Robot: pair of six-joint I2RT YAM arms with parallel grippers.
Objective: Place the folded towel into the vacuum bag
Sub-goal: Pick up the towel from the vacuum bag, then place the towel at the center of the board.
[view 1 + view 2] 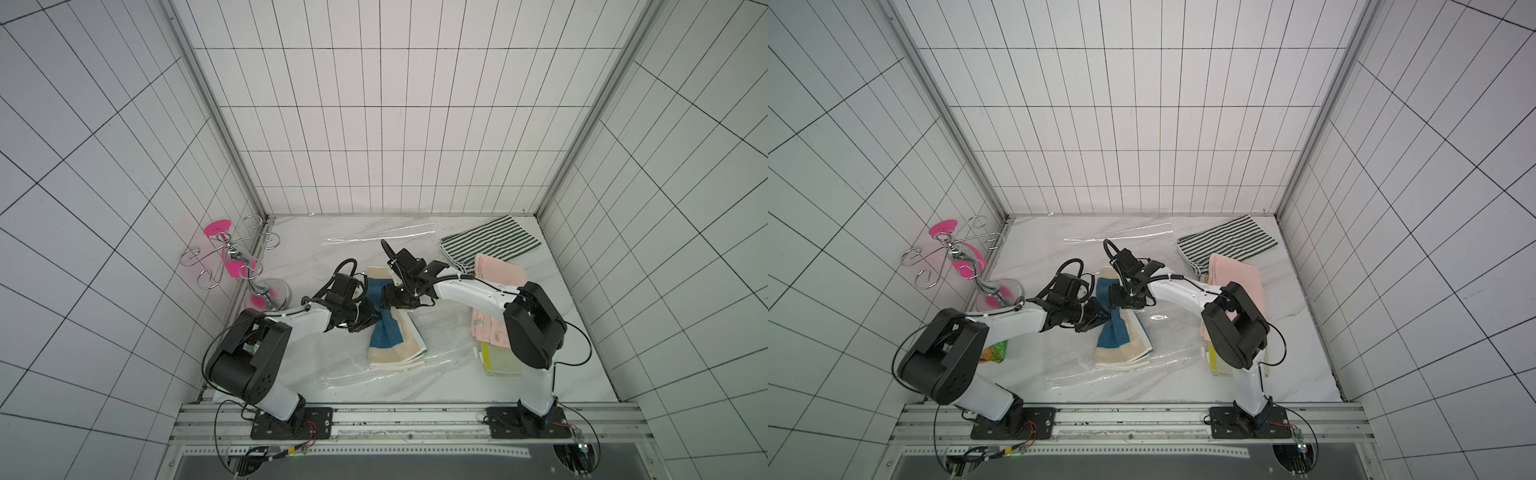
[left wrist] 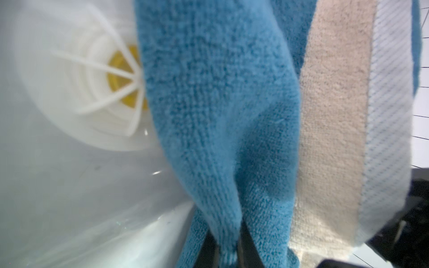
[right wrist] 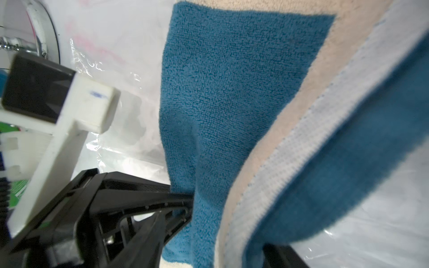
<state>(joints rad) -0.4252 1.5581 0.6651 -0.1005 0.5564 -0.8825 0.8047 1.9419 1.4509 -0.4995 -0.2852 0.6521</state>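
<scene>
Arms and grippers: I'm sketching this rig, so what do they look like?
The left arm and right arm have white shells, bulky black joint housings and black base plates. Black cables loop along both. The left gripper and right gripper are black, angular.

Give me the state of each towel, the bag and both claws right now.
blue and beige towel: folded, bunched mid-length where gripped.
vacuum bag: lying flat, crinkled; open or sealed, cannot tell.
left claw: shut on the blue and beige towel.
right claw: at that towel; open or shut, cannot tell.
striped towel: folded, lying loose.
pink towel: folded, lying loose.
</scene>
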